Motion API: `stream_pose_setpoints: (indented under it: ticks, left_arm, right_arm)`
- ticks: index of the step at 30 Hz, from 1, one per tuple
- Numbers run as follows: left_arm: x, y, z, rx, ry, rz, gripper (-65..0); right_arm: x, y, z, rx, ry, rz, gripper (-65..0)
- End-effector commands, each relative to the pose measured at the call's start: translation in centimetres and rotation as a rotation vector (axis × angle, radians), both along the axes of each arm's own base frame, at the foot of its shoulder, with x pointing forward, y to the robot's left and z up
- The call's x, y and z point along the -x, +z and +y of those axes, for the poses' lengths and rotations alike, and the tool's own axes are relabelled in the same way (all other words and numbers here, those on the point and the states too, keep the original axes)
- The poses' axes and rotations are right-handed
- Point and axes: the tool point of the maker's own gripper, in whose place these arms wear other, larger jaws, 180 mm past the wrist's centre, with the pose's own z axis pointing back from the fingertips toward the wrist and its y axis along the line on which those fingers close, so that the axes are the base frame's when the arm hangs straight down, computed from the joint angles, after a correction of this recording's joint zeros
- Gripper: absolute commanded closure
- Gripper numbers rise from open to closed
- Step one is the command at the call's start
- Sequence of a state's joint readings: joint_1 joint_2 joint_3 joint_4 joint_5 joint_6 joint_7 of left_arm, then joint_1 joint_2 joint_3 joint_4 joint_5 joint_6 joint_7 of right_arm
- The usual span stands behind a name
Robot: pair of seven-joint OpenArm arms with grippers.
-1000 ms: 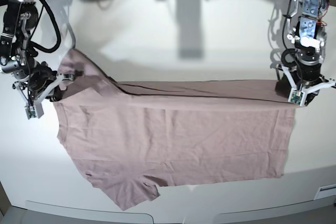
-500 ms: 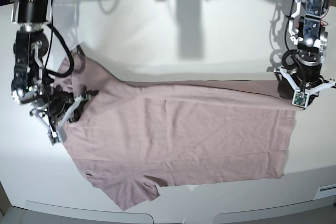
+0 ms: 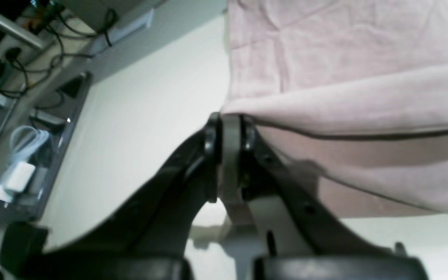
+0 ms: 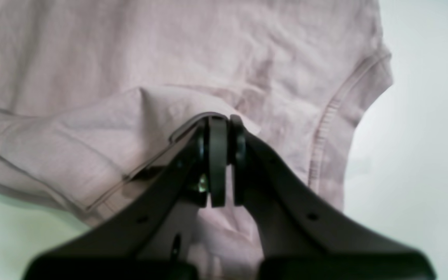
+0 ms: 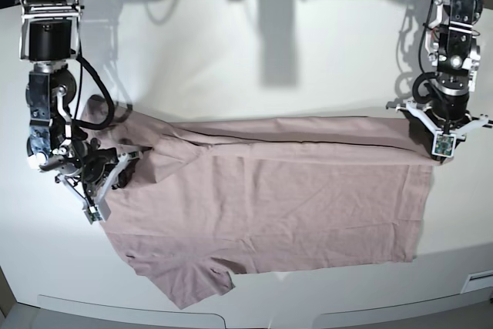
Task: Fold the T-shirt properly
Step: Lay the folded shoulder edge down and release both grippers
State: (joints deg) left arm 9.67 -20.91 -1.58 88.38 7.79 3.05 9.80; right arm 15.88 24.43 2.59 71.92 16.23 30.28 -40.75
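- The T-shirt (image 5: 269,206) lay spread on the white table (image 5: 231,59), its long axis running across the base view; the hem end sat toward that view's right, the sleeves and neck end toward its left; one sleeve (image 5: 189,283) pointed toward the table's near edge.
- The upper long edge of the shirt was doubled over into a narrow folded band (image 5: 308,130) running between the two arms; the rest of the cloth lay flat with light creases.
- The left gripper (image 3: 227,128) had its jaws pressed together on a corner of the shirt's hem; in the left wrist view the pinched fabric (image 3: 344,109) rose from the jaws in a taut fold above the flat layer.
- The right gripper (image 4: 220,132) was likewise clamped tight on the cloth near the shoulder; in the right wrist view a ridge of fabric (image 4: 130,116) ran up to its tips, with a stitched neckline band (image 4: 333,116) just beside it.
- No container showed on the table; beyond its side edge the left wrist view caught cables and a tray (image 3: 25,171) holding white items too blurred to name.
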Motion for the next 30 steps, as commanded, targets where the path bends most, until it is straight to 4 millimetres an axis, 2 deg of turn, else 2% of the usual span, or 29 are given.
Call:
stream_pose_setpoints:
  ticks: [1,4,5,7,8,9,16,23,25,28,30]
  left_arm:
    - [-0.7,1.2,0.8,-0.016,0.012,-0.046,0.0]
    - [-0.6,-0.1,1.4,-0.019,0.028,-0.014,0.0]
    - [-0.7,-0.5,1.6,-0.019,0.031,-0.007,-2.3]
    - [-1.1,-0.9,2.1,-0.021,0.036,-0.010,-17.4]
    - [-1.4,-1.1,2.3,-0.022,0.037,-0.015,-22.4]
    - [-1.7,-1.2,2.5,-0.024,0.038,-0.019,-24.5]
    - [-3.3,-0.7,3.0,-0.001,0.055,-0.041,-24.5]
    - [-4.1,-1.2,0.9,0.123,-0.004,-0.018,-24.5]
    - [-3.7,-1.9,1.1,0.122,0.016,0.030,-24.5]
    - [-2.4,-3.4,1.5,0.125,0.085,0.192,-24.5]
    - [-1.5,-3.1,0.7,0.157,0.106,0.259,-24.5]
  right_arm:
    - [-1.4,2.0,-0.4,0.001,-0.001,-0.065,0.0]
    - [-1.5,2.1,-0.5,0.002,-0.002,-0.069,0.0]
    - [-1.6,2.2,-0.5,0.002,-0.002,-0.074,0.0]
    - [-1.7,2.4,-0.5,0.001,-0.002,-0.078,0.0]
    - [-1.8,2.4,-0.5,0.001,-0.002,-0.079,0.0]
    - [-1.8,2.5,-0.5,0.001,-0.002,-0.080,0.0]
    - [-1.9,2.6,-0.5,0.002,-0.002,-0.083,0.0]
    - [-2.1,2.9,-0.5,0.001,-0.002,-0.092,0.0]
    - [-2.6,3.4,-0.5,0.001,-0.002,-0.107,0.0]
    - [-3.5,4.6,-1.0,0.022,-0.005,-0.132,0.0]
    - [-4.1,5.4,-1.3,0.050,-0.006,-0.153,0.0]
